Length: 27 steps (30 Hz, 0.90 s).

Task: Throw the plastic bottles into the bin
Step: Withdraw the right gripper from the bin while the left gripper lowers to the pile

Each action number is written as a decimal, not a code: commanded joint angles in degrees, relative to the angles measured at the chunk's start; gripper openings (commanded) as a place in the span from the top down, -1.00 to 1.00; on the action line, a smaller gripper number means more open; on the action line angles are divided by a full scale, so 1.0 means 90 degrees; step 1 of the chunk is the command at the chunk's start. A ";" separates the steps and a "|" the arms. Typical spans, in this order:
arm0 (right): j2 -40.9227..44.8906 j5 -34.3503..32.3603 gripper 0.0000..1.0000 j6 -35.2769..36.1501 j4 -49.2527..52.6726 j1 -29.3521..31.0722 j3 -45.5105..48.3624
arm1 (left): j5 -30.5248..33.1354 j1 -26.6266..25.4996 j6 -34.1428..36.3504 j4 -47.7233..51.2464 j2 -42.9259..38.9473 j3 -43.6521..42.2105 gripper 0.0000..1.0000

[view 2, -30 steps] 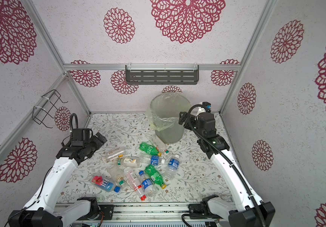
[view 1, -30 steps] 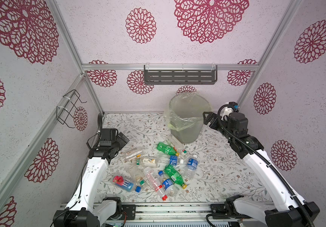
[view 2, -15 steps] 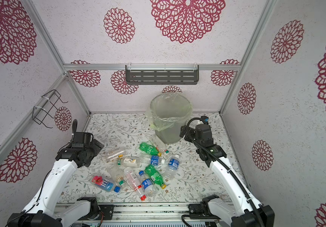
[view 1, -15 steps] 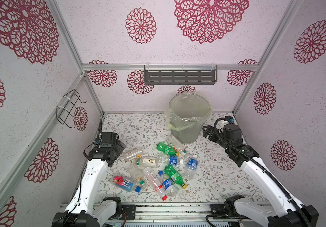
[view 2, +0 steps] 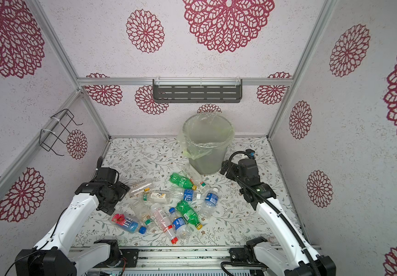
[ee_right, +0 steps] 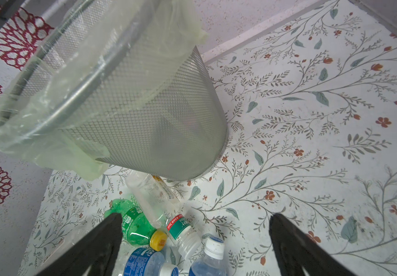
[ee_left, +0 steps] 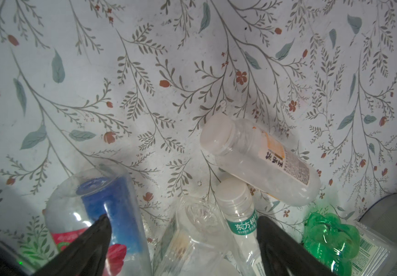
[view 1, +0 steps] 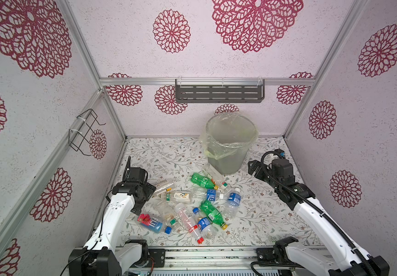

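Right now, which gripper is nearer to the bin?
Right. The right gripper hangs open just beside the bin, well above the table; the left gripper, also open, is far off, on the other side of the plastic bottles.

In a top view, a round grey wire-mesh bin (view 2: pixel 213 157) lined with a yellowish-green plastic bag stood at the back of the floral-patterned table (view 2: pixel 231 222). Small clear and green plastic bottles (view 2: pixel 189 216) lay heaped before it. The left gripper (view 2: pixel 119 199) hung beside the heap, and the right gripper (view 2: pixel 225 169) just beside the bin.
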<state>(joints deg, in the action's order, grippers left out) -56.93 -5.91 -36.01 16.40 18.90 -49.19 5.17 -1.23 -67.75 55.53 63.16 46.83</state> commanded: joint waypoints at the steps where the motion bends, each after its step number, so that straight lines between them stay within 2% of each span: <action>1: 0.0184 -0.0202 -0.98 -0.0132 -0.0129 -0.0038 0.0049 | 0.0162 -0.0009 -0.0547 0.0224 -0.0419 -0.0170 -0.95; 5: 0.0154 -0.0217 -0.98 -0.0084 -0.0066 -0.0049 0.0053 | 0.0505 -0.0011 -0.0676 0.0492 -0.0826 -0.0200 -0.95; 10: 0.0176 -0.0241 -0.98 -0.0082 -0.0046 -0.0070 0.0129 | 0.0587 -0.0009 -0.0589 0.0914 -0.0801 0.0046 -0.95; 14: 0.0213 -0.0242 -0.98 -0.0123 -0.0056 -0.0082 0.0232 | 0.0450 -0.0013 -0.0576 0.1351 -0.0649 0.0062 -0.95; 20: 0.0299 -0.0222 -0.98 -0.0159 -0.0036 -0.0100 0.0337 | -0.0092 -0.0015 -0.0828 0.1086 -0.0883 -0.0391 -0.95; 27: 0.0503 -0.0281 -0.98 -0.0286 -0.0162 -0.0107 0.0563 | -0.0177 -0.0077 -0.0988 0.1014 -0.1050 -0.0800 -0.96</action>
<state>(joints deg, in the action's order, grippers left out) -53.95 -7.33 -37.15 16.27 18.17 -44.60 4.29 -1.58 -74.43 64.64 54.72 41.10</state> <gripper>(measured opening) 0.989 0.980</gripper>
